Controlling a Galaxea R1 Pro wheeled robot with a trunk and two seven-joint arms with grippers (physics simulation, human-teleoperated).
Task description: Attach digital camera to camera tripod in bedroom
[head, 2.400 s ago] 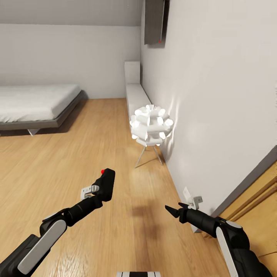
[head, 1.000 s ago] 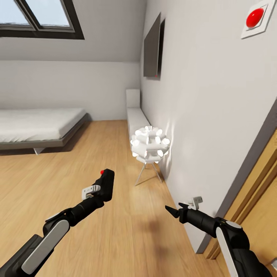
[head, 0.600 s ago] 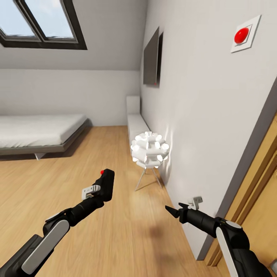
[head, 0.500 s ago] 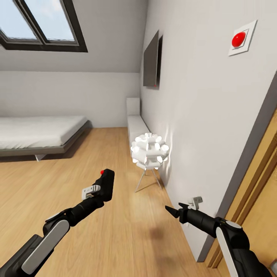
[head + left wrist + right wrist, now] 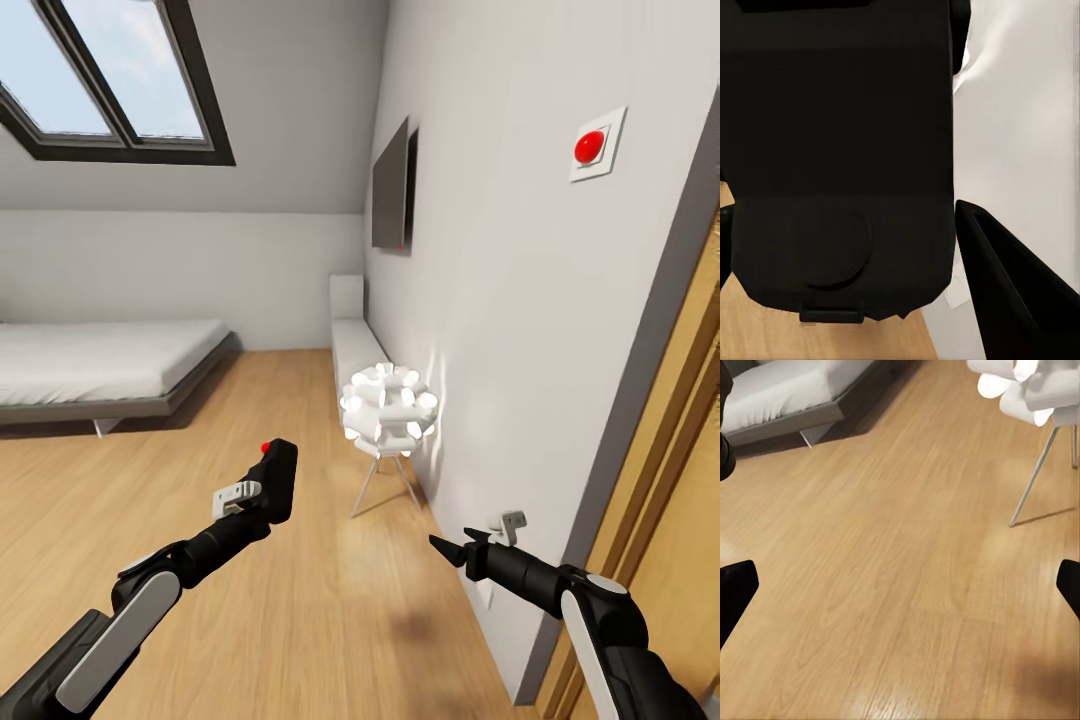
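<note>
We are looking into the bedroom: pale grey walls, a glossy wood plank floor (image 5: 300, 600), a skylight (image 5: 100, 80) in the sloped ceiling, and a low grey bed (image 5: 100, 365) well apart from the glowing white lamp (image 5: 390, 408) that serves as our landmark. Our left claw (image 5: 262, 497), on the bed side of the lamp, is gripping the camera (image 5: 277, 480), a matte black boxy body with a red button; in the left wrist view the camera (image 5: 840, 150) is sitting between the fingers. Our right claw (image 5: 447, 549), near the wall by the lamp, is hanging open and empty, fingertips spread wide apart. We judge we are searching for the tripod, so we are better off turning slowly, keeping the camera level and clear of the lamp's thin metal legs.
</note>
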